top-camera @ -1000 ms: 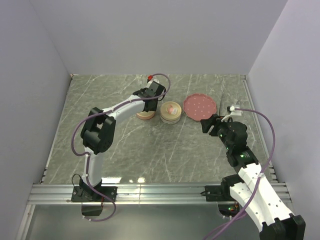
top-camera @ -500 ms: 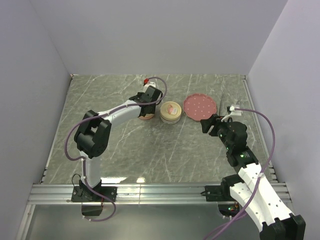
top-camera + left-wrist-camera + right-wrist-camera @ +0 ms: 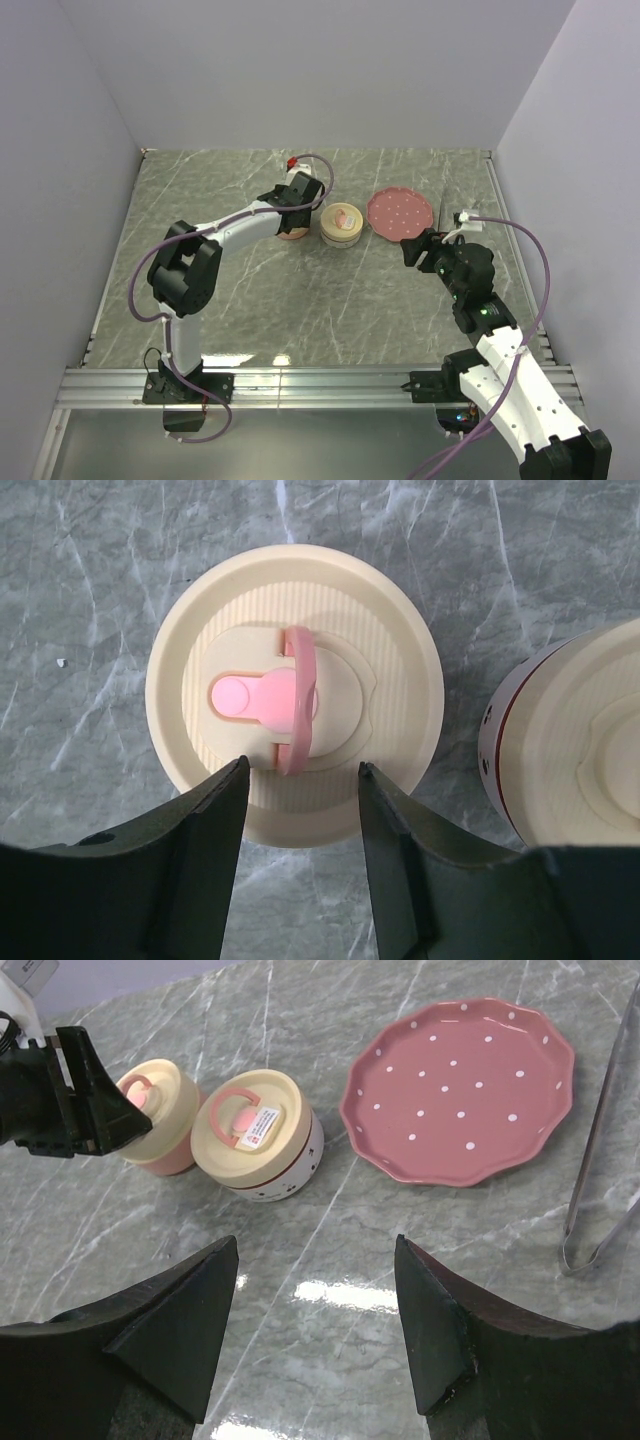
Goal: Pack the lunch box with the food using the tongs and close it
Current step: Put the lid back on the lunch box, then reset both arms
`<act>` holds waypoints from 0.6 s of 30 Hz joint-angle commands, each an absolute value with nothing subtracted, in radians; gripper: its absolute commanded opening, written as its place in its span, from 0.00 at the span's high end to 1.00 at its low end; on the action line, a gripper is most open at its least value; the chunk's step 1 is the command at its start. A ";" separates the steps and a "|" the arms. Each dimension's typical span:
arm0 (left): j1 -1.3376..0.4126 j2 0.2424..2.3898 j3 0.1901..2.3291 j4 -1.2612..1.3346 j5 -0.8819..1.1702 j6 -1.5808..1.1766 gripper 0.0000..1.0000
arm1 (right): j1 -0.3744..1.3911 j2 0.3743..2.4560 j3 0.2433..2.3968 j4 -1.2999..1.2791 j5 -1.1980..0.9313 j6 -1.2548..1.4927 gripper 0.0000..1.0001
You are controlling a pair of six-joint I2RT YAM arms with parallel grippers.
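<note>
The lunch box shows as two round tubs with cream lids. My left gripper (image 3: 302,770) hangs open just above the pink tub's lid (image 3: 295,620), its fingertips either side of the lower end of the lid's pink loop handle (image 3: 298,695), not touching it. Beside it stands the white tub (image 3: 255,1130) with a red band, lid on. The thin metal tongs (image 3: 603,1150) lie on the table right of the pink plate (image 3: 460,1090), which is bare. My right gripper (image 3: 318,1245) is open over bare marble, in front of the plate. No food is in view.
From above, the pink tub (image 3: 290,234) is partly under the left gripper (image 3: 297,200), the white tub (image 3: 341,225) sits right of it, then the plate (image 3: 400,212) and tongs (image 3: 441,212). White walls close three sides. A metal rail (image 3: 320,385) runs along the near edge.
The left arm has shifted only slightly, its gripper staying over the pink tub. In the last half second it is still. The right arm has not moved.
</note>
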State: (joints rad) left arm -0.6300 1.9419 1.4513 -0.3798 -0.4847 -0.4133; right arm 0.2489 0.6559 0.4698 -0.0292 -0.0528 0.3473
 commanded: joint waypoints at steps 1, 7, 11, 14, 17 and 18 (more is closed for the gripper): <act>-0.635 1.881 1.448 -0.365 -0.491 -0.422 0.46 | 0.258 0.650 0.465 0.008 -0.052 0.345 0.29; -0.635 1.821 1.417 -0.318 -0.511 -0.411 0.44 | 0.258 0.647 0.465 0.006 -0.049 0.344 0.29; -0.635 1.804 1.410 -0.288 -0.502 -0.405 0.40 | 0.259 0.647 0.466 0.005 -0.049 0.344 0.29; -0.635 1.798 1.405 -0.273 -0.491 -0.397 0.39 | 0.259 0.652 0.466 0.006 -0.049 0.344 0.29; -0.635 1.786 1.393 -0.253 -0.491 -0.396 0.39 | 0.261 0.650 0.466 0.008 -0.048 0.345 0.29; -0.635 1.776 1.384 -0.246 -0.491 -0.396 0.39 | 0.261 0.652 0.466 0.008 -0.046 0.344 0.29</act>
State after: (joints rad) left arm -0.6300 1.8347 1.4059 -0.2985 -0.4919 -0.4053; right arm 0.2512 0.6559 0.4698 -0.0292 -0.0528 0.3473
